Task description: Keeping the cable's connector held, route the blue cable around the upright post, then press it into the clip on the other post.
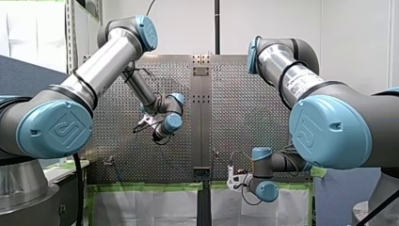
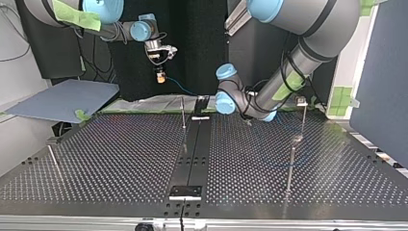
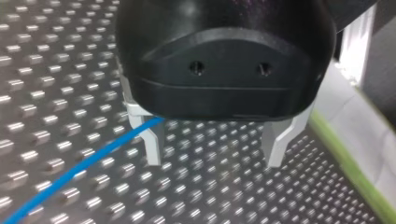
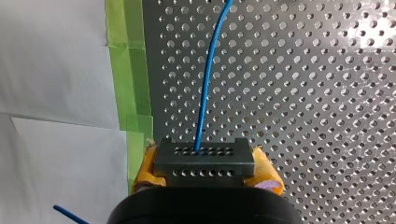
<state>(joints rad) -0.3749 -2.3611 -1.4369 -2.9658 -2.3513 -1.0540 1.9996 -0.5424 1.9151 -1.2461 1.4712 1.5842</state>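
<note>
In the right wrist view my right gripper [image 4: 205, 173] is shut, its yellow pads [image 4: 145, 169] clamping a grey connector block [image 4: 204, 156]. The blue cable [image 4: 208, 79] leaves the block and runs ahead over the perforated plate. At the top view's left this gripper [image 2: 160, 77] hangs above the table's far edge, the cable [image 2: 180, 89] trailing from it. My left gripper [image 3: 215, 161] stands open just above the plate, with nothing between its metal fingers [image 3: 152, 144]. The cable [image 3: 79, 170] passes beside one finger. A thin upright post [image 2: 183, 113] stands near the middle. Another post [image 2: 303, 120] bears a small fitting on top.
Two more thin posts [image 2: 290, 168] [image 2: 53, 159] rise from the perforated table [image 2: 120, 159]. A dark central rail [image 2: 192, 154] runs across it. Green tape [image 4: 133, 79] and white sheeting border the plate's edge. A grey panel [image 2: 62, 98] lies at the top view's far left.
</note>
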